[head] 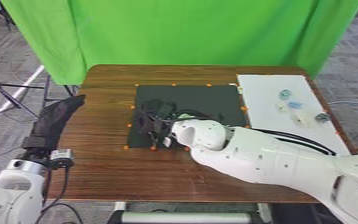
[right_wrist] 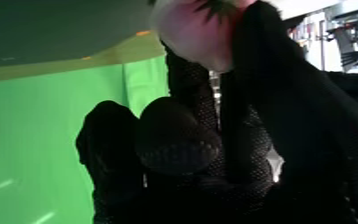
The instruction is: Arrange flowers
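Observation:
Over the black mat (head: 218, 97), my right hand (head: 156, 119) is low, the forearm crossing in from the right. In the right wrist view, that hand (right_wrist: 291, 85) pinches a pale pink flower (right_wrist: 191, 30) between its fingertips; the flower's lower part is hidden by the glove. A small pale green item (head: 185, 116) shows beside the right wrist in the head view, too small to identify. My left hand (head: 62, 114) stays beside the table's left edge, its fingers partly open.
On the right, a white board (head: 269, 92) holds several small pieces, among them a green one (head: 286, 94), a blue one (head: 295, 105) and a dark one (head: 322, 117). Orange marks edge the mat. A green curtain (head: 193, 35) hangs behind the table (head: 104, 165).

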